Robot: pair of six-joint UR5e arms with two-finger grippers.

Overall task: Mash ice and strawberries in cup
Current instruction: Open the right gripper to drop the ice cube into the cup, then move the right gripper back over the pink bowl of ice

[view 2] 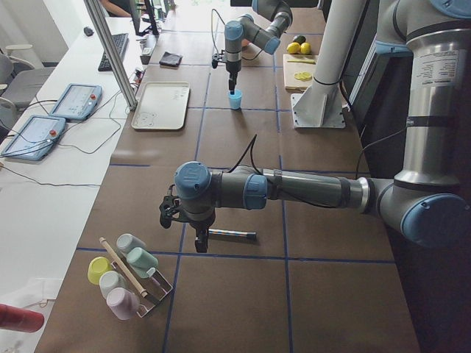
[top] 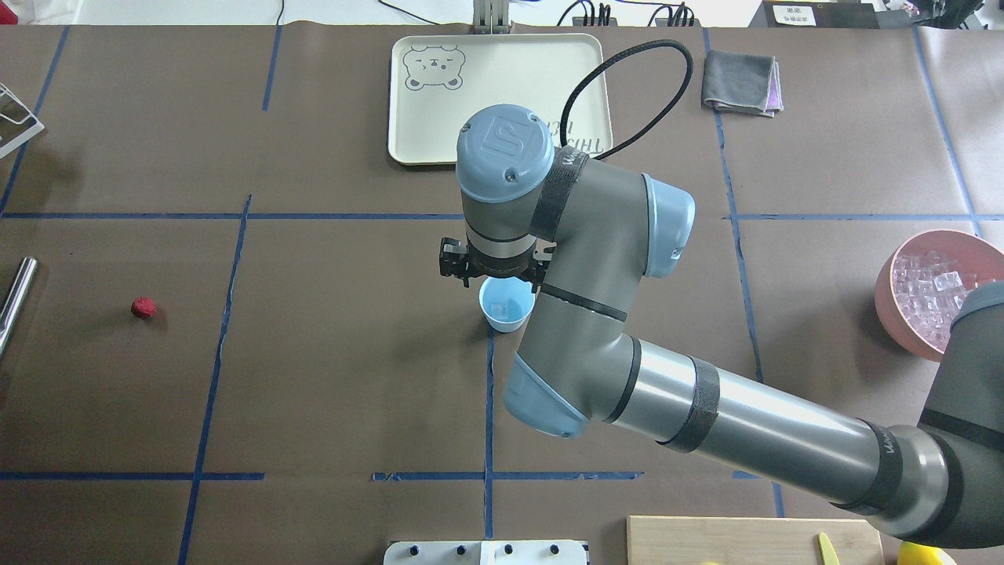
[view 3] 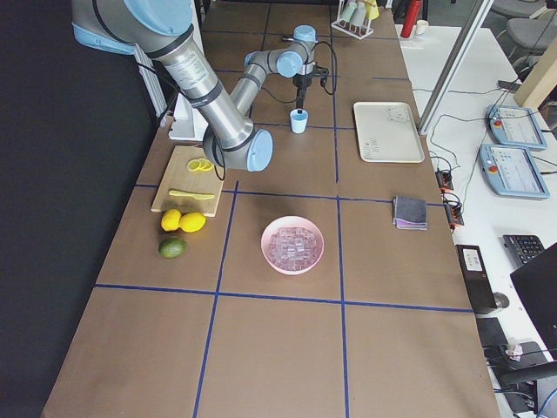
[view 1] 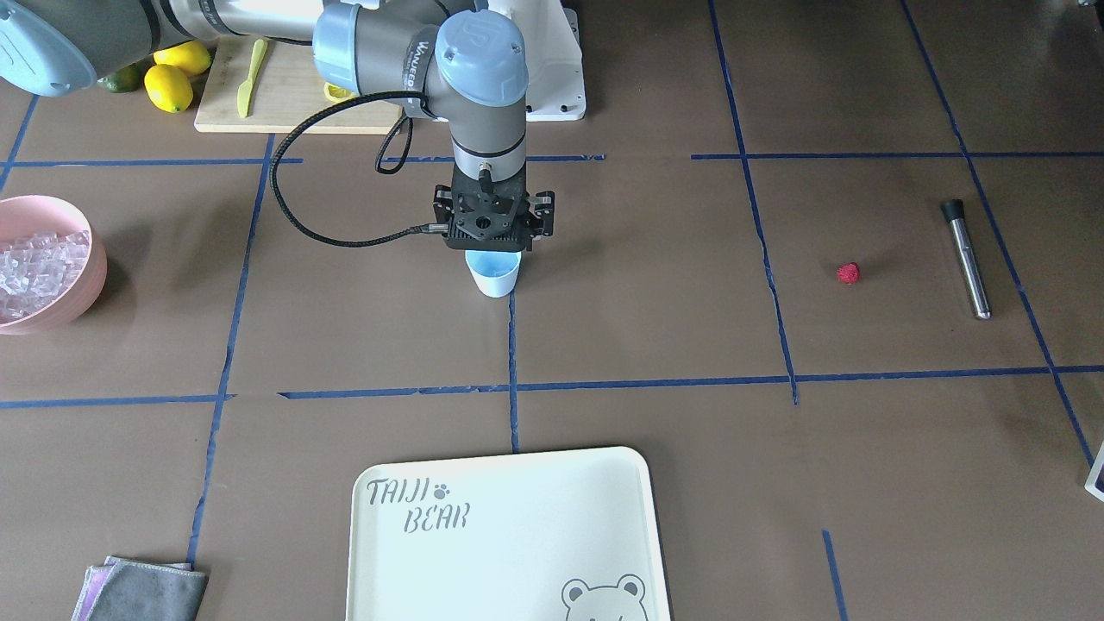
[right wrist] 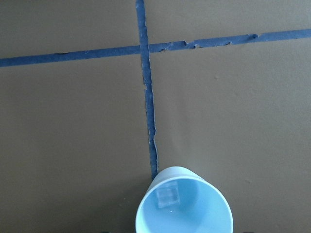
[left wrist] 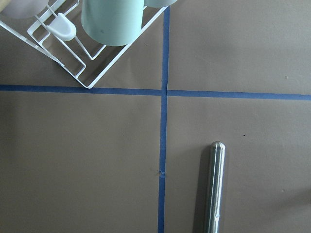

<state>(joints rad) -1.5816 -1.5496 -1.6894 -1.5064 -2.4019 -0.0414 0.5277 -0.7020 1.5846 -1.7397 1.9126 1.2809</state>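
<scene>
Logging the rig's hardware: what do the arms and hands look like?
Both the right arm and left arm are grey metal tubes with light blue joint caps. Black straps band the right one; a black braided cable loops to its black right hand. The left hand is black too.

Only clearly readable bit is "TAIJI BEAR", printed in grey next to a little paw print on the cream tray [view 1: 535, 526]. The black strap [view 1: 423, 48] on the right arm [view 1: 483, 121] has white lettering too, but it's too small to read for sure.
</scene>
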